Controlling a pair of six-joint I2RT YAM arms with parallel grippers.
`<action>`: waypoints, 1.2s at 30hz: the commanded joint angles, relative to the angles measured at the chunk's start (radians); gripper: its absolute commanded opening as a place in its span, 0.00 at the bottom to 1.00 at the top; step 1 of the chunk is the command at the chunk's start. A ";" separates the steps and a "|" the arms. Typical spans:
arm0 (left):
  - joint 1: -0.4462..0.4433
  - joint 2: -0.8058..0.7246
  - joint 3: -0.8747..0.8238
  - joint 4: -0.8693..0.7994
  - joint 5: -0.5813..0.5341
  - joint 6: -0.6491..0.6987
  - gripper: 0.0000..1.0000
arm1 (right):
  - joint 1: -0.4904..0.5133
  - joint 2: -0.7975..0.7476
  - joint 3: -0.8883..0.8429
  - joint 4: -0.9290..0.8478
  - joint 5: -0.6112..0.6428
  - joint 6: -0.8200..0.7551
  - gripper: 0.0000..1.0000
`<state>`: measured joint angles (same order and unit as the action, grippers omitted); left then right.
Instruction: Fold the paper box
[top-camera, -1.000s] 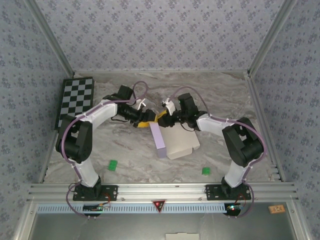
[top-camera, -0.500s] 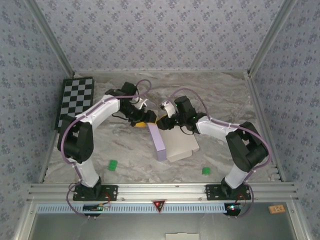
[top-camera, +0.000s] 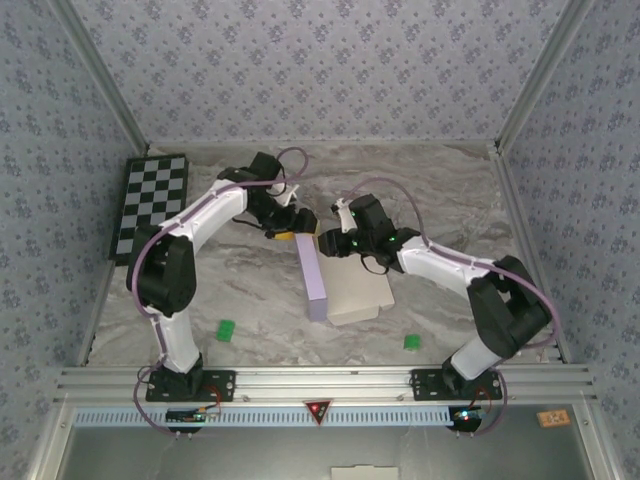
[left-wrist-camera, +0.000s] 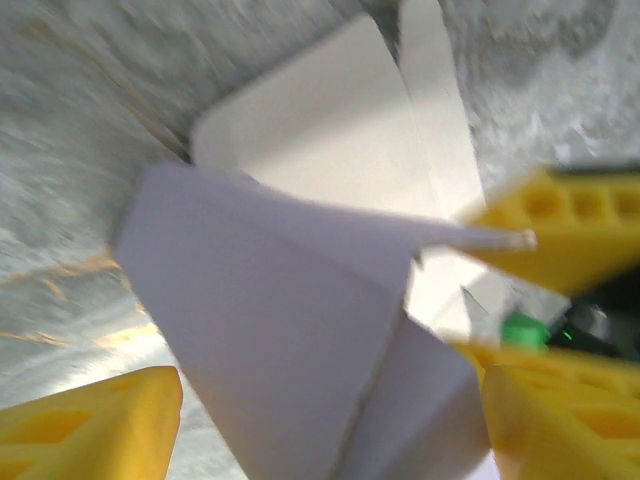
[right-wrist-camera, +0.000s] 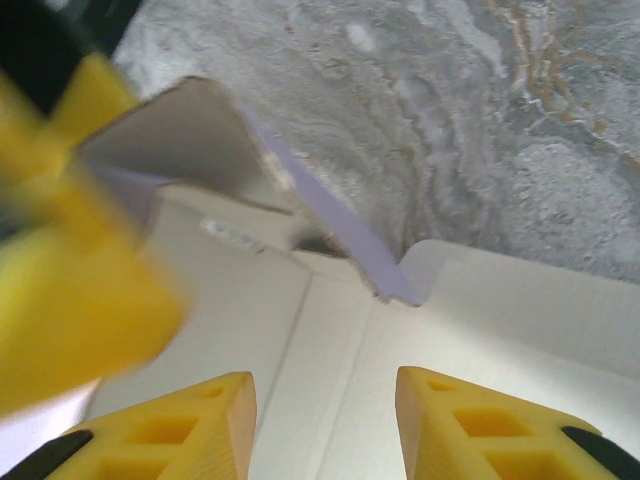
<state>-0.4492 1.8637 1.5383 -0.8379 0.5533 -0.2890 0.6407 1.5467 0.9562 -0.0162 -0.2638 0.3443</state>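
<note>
The paper box (top-camera: 352, 290) lies partly folded mid-table, cream inside up, with a lavender side wall (top-camera: 314, 280) raised along its left edge. My left gripper (top-camera: 287, 228) is at the box's far left corner. In the left wrist view it (left-wrist-camera: 330, 400) stands open astride a lavender flap (left-wrist-camera: 280, 330), with bare marble between the flap and its left finger (left-wrist-camera: 90, 425). My right gripper (top-camera: 330, 243) hovers at the box's far edge, close to the left one. It (right-wrist-camera: 325, 385) is open over the cream panel (right-wrist-camera: 480, 310), holding nothing.
A black-and-white checkerboard (top-camera: 150, 200) lies at the far left. Two small green blocks (top-camera: 226, 329) (top-camera: 411, 342) sit near the front. Patterned walls close in three sides, and an aluminium rail (top-camera: 320, 380) runs along the near edge.
The left gripper has moved a little farther back. The right gripper has stayed at the box's far edge. The lavender wall has swung a little straighter.
</note>
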 joint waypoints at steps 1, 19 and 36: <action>-0.006 -0.078 0.000 0.028 -0.149 -0.061 0.82 | -0.029 -0.085 -0.032 -0.074 -0.035 0.065 0.43; -0.270 -0.199 -0.131 -0.064 -0.512 -0.383 0.95 | -0.163 -0.259 -0.105 -0.179 -0.011 0.054 0.40; -0.305 -0.132 -0.014 -0.146 -0.582 -0.081 0.59 | -0.181 -0.255 -0.093 -0.177 -0.017 0.048 0.40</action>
<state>-0.7647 1.7237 1.4807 -0.9360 -0.0063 -0.4923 0.4656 1.3067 0.8551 -0.1699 -0.2745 0.3965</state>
